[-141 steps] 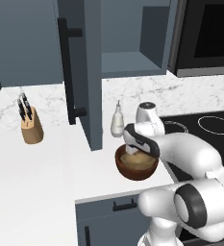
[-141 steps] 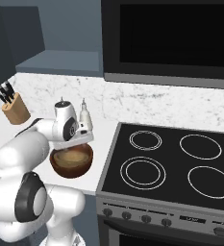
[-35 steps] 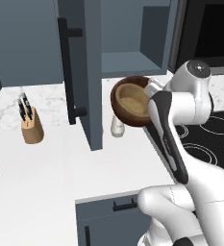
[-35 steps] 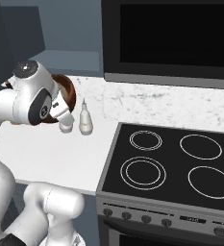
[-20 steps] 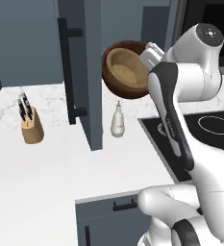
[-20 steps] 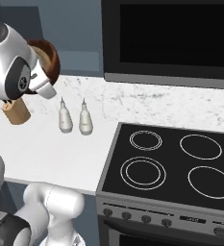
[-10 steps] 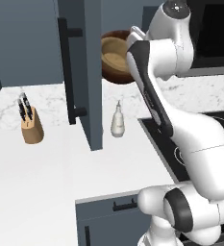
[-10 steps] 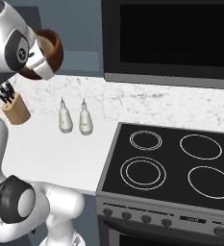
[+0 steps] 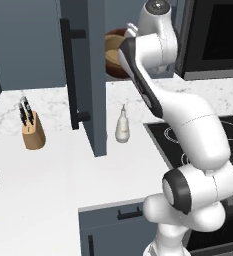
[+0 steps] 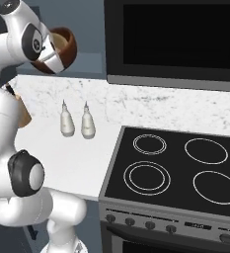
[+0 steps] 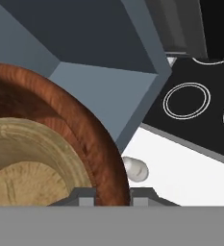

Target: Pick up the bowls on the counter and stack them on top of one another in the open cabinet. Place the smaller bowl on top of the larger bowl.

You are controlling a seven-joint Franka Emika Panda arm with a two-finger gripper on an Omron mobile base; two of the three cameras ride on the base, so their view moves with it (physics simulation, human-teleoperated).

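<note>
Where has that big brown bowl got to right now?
The larger bowl is up at the open cabinet, beside its door, held by the gripper on its rim, with the smaller bowl nested inside.

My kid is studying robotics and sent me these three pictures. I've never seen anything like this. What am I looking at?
It is a computer-rendered kitchen with a white robot arm on a base that can drive. Two pictures come from cameras on that base, behind the arm to its left and right. The third comes from a camera on the hand, looking along the gripper. The gripper is shut on the rim of a brown bowl with a smaller tan bowl nested inside, lifted up at the open cabinet. On the white counter stand a knife block and two shaker bottles. A black stovetop sits alongside.
</note>
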